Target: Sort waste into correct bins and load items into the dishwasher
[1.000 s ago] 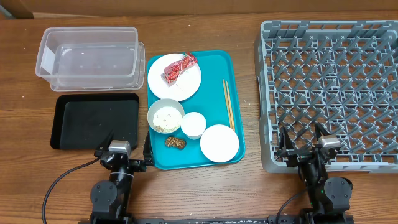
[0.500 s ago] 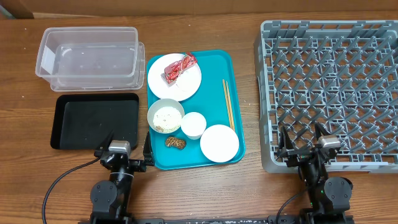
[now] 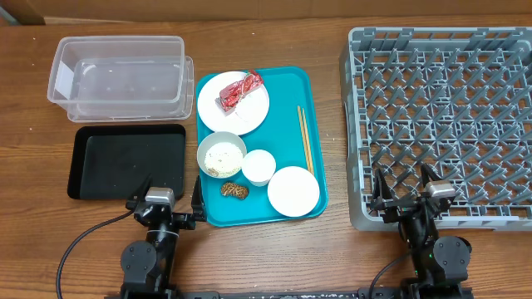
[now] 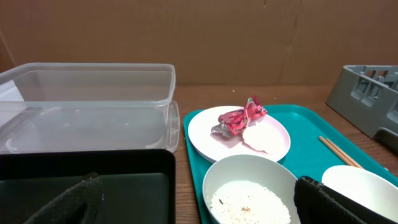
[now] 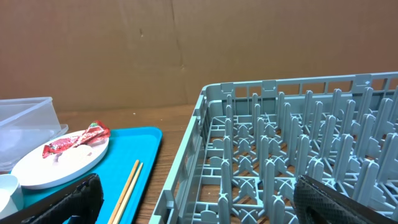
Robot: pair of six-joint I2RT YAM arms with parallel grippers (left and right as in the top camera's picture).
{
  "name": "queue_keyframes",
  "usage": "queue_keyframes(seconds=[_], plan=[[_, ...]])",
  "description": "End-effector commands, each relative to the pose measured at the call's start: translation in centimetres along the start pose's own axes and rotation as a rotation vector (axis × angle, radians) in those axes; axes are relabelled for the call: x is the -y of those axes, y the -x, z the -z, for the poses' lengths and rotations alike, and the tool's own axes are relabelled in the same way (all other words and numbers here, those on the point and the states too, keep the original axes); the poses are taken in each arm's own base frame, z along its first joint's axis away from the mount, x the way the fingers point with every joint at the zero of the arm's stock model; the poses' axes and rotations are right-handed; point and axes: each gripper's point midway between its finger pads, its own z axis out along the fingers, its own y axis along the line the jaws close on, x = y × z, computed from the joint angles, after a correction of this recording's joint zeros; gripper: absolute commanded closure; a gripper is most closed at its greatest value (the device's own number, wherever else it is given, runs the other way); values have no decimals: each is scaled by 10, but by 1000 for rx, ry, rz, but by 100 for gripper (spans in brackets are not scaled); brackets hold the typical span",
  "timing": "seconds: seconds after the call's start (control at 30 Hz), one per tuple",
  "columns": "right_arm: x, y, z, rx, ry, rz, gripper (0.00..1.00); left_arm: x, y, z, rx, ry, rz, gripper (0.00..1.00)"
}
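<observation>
On the teal serving tray (image 3: 287, 91) a large white plate (image 3: 226, 115) holds the red wrapper (image 3: 239, 90) and a white scrap (image 4: 261, 138). Below it are a bowl (image 3: 221, 154) of rice-like grains, a cup (image 3: 258, 166), a small plate (image 3: 293, 190), a brown lump (image 3: 234, 190) and chopsticks (image 3: 305, 137). The clear tub (image 3: 116, 75) and black tray (image 3: 125, 159) lie to the left, and the grey rack (image 3: 440, 124) to the right. My left gripper (image 3: 172, 195) is open and empty at the black tray's near edge. My right gripper (image 3: 402, 195) is open and empty at the rack's near edge.
The left wrist view shows the bowl (image 4: 252, 190) close ahead, with the tub (image 4: 87, 106) and black tray (image 4: 87, 180) to its left. The right wrist view shows the rack wall (image 5: 193, 155) and the chopsticks (image 5: 127, 186). A brown wall stands behind the wooden table (image 3: 274, 257).
</observation>
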Motion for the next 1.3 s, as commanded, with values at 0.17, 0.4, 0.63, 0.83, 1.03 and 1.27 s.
queue_keyframes(seconds=[0.17,0.4,0.63,0.83,1.03,1.27], plan=[[0,-2,0,3,2,3,0,-2,0,0,6,11,-4,0],[14,10,1,54,-80,5,0,-4,1,0,8,22,16,0],[7,39,6,128,-50,-33,0,-3,14,4,24,19,137,0],[5,58,9,61,-63,-37,0,-5,46,14,-11,43,136,0],[3,78,-7,-143,-87,-48,0,5,81,-2,-167,12,141,0],[-4,74,-32,-535,-94,-96,0,29,95,-40,-590,-74,191,0]])
